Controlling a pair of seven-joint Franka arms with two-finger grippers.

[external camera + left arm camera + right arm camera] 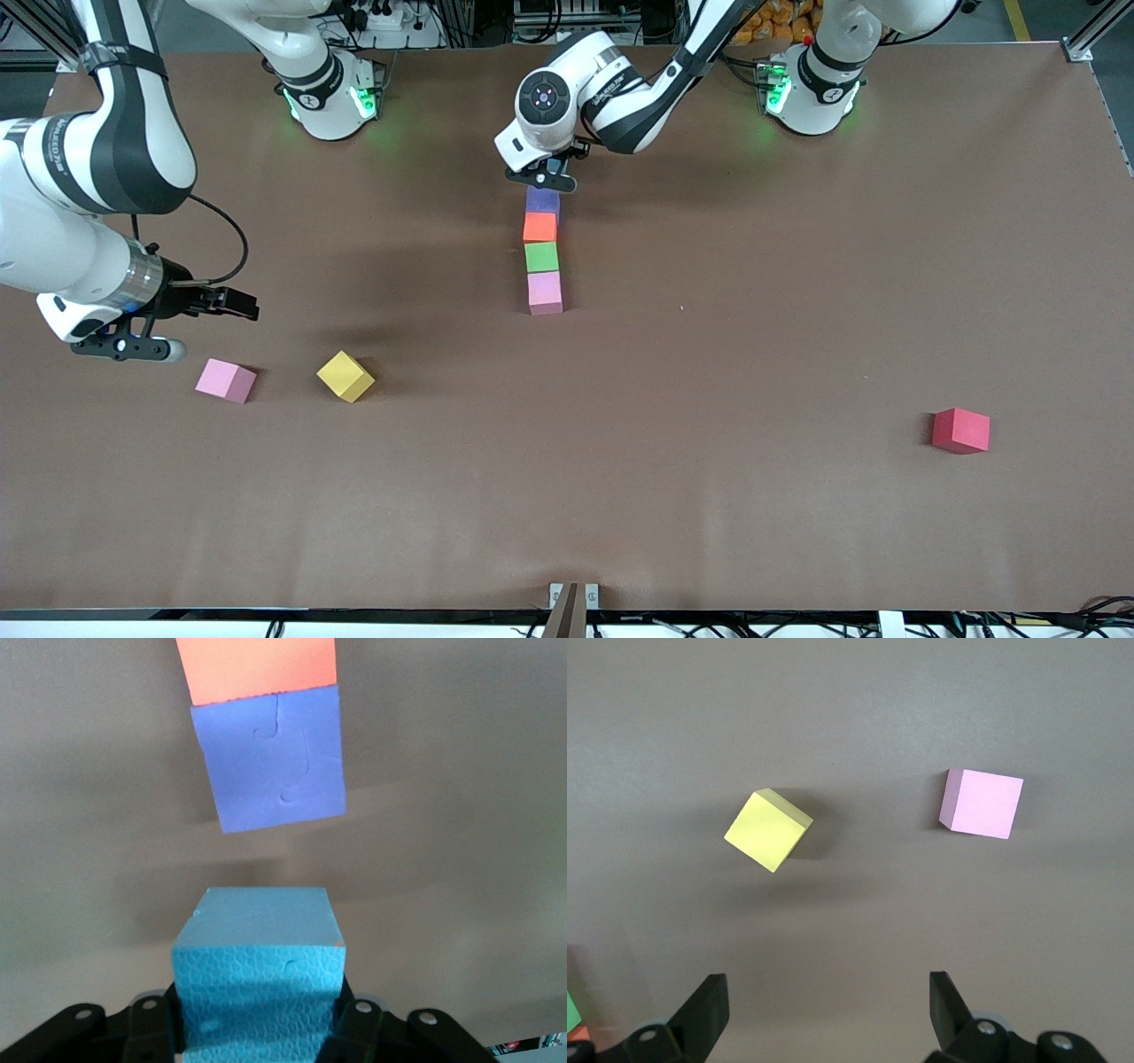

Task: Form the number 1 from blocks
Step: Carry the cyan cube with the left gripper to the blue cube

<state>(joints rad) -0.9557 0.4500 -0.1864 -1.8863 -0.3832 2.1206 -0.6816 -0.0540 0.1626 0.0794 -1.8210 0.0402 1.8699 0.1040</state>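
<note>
The desk (709, 496) was covered in a plain brown matte surface. Near its middle, four blocks lay touching in a straight column: the purple block (542, 200) farthest from the front camera, then the orange block (539, 228), the green block (541, 257), and the pink block (545, 292) nearest. Toward the right arm's end lay a second pink block (226, 380) and, just beside it, a yellow block (345, 376) turned at an angle. Well apart from all of these, toward the left arm's end, a red block (960, 431) sat alone.
</note>
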